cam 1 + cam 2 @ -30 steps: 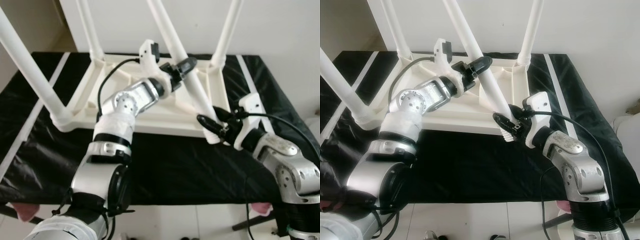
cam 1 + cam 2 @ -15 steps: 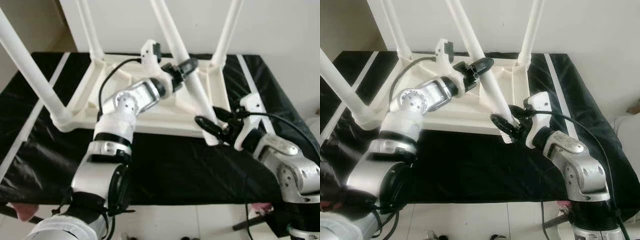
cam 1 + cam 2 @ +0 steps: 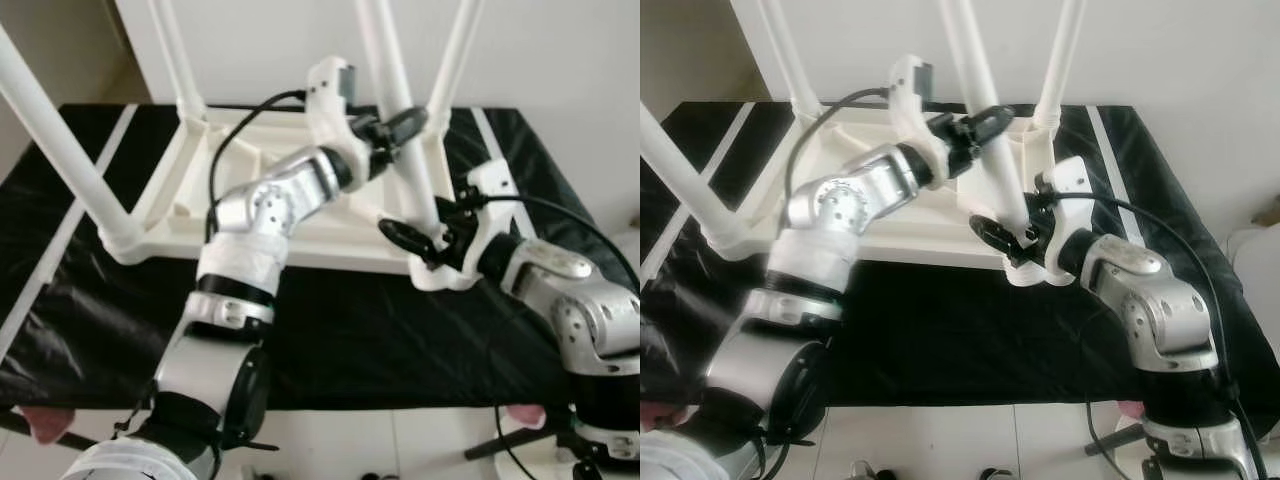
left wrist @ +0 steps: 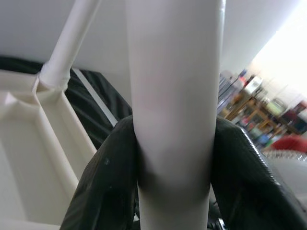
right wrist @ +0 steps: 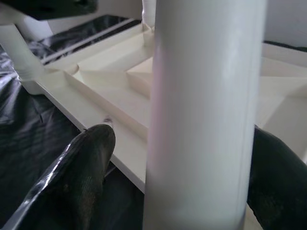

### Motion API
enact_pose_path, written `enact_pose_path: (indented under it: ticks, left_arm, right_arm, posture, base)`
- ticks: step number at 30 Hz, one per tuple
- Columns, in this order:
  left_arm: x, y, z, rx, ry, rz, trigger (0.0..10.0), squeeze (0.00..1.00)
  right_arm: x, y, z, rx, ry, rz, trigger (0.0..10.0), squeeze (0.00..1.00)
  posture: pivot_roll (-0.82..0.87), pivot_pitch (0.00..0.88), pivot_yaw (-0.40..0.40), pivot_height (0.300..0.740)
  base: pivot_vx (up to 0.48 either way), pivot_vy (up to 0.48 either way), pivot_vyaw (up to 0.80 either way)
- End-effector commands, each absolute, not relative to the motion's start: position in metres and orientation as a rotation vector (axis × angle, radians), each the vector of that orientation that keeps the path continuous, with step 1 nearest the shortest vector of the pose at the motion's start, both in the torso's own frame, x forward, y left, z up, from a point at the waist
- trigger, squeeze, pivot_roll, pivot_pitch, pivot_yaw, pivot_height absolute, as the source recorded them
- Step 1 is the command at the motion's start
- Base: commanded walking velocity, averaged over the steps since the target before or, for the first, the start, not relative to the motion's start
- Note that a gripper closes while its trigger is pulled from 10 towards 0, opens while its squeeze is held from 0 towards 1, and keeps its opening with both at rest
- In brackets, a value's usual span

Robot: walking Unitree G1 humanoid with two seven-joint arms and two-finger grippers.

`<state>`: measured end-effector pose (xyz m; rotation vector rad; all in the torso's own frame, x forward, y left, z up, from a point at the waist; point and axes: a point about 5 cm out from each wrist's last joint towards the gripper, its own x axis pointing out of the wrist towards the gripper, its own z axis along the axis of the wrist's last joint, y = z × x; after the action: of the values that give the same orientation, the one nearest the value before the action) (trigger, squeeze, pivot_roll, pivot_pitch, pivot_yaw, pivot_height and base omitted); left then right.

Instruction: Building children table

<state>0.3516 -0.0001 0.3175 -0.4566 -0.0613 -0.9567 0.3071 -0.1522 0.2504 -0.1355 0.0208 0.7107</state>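
Table leg [image 3: 408, 150], a long white tube, stands almost straight up at the near right corner [image 3: 440, 272] of the upside-down children's table [image 3: 300, 215]. Its bottom end is held just by the corner socket, not yet in it.

The left gripper [image 3: 395, 128] is closed around the leg higher up, with a black finger [image 4: 103, 182] pressed on each side of it. The right gripper [image 3: 415, 240] reaches around the leg low down, just above the socket. Its fingers [image 5: 81, 167] sit on both sides of the tube, but I cannot tell if they squeeze it.

The leg looks like hard, smooth plastic. It is likely light and stiff, so it will not bend, but it may slip in the fingers. I think a low hold near the socket is best for pushing it in, and a high hold keeps it from tipping.

Three other white legs [image 3: 65, 150] already stick up from the other corners. The table lies on a bench covered with a black sheet [image 3: 330, 340], with a white wall [image 3: 270, 50] behind.
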Motion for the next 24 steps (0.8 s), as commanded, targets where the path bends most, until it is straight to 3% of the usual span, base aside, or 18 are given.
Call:
enact_pose_path:
  ticks: [1,8,9,10,11,12,14,15,16,17,24]
  left_arm:
    - [0.342,-0.008,0.323,-0.395,-0.126,-1.065,10.0,0.00]
    - [0.332,-0.016,0.321,-0.325,-0.151,-1.083,10.0,0.00]
    - [0.331,-0.016,0.322,-0.317,-0.158,-1.080,10.0,0.00]
    - [0.331,-0.016,0.322,-0.317,-0.158,-1.080,10.0,0.00]
    - [0.330,-0.016,0.322,-0.309,-0.165,-1.077,10.0,0.00]
    - [0.329,-0.016,0.322,-0.297,-0.175,-1.073,10.0,0.00]
    - [0.328,-0.015,0.322,-0.287,-0.184,-1.070,10.0,0.00]
    - [0.328,-0.015,0.322,-0.282,-0.188,-1.066,10.0,0.00]
    - [0.328,-0.015,0.322,-0.280,-0.189,-1.065,10.0,0.00]
    - [0.327,-0.015,0.322,-0.277,-0.192,-1.066,10.0,0.00]
    - [0.324,-0.017,0.324,-0.273,-0.201,-1.074,10.0,0.00]
  right_arm:
    - [0.311,-0.150,0.248,-0.138,0.054,0.699,10.0,0.00]
    - [0.319,-0.143,0.252,-0.160,0.079,0.698,10.0,0.00]
    - [0.320,-0.144,0.251,-0.158,0.094,0.692,8.5,0.00]
    - [0.320,-0.144,0.251,-0.158,0.094,0.692,8.5,0.00]
    - [0.322,-0.144,0.251,-0.161,0.104,0.684,7.1,0.00]
    - [0.323,-0.145,0.250,-0.157,0.119,0.678,4.6,0.00]
    - [0.323,-0.146,0.249,-0.154,0.130,0.674,4.6,0.00]
    - [0.324,-0.146,0.249,-0.150,0.133,0.667,0.9,0.00]
    - [0.324,-0.147,0.249,-0.148,0.134,0.663,0.9,0.00]
    - [0.325,-0.148,0.249,-0.142,0.142,0.657,0.0,0.00]
    - [0.325,-0.151,0.245,-0.125,0.160,0.633,0.0,0.00]
  posture:
    - [-0.17,0.137,0.028,0.740]
    - [-0.16,0.138,0.023,0.740]
    - [-0.16,0.137,0.022,0.740]
    - [-0.16,0.137,0.022,0.740]
    - [-0.16,0.137,0.022,0.740]
    - [-0.16,0.138,0.022,0.740]
    - [-0.17,0.138,0.023,0.740]
    - [-0.17,0.139,0.024,0.740]
    - [-0.17,0.139,0.024,0.740]
    - [-0.17,0.139,0.025,0.740]
    - [-0.17,0.141,0.027,0.740]
  base:
    - [0.000,0.000,0.00]
    - [0.000,0.000,0.00]
    - [0.000,0.000,0.00]
    - [0.000,0.000,0.00]
    - [0.000,0.000,0.00]
    - [0.000,0.000,0.00]
    - [0.000,0.000,0.00]
    - [0.000,0.000,0.00]
    - [0.000,0.000,0.00]
    - [0.000,0.000,0.00]
    - [0.000,0.000,0.00]
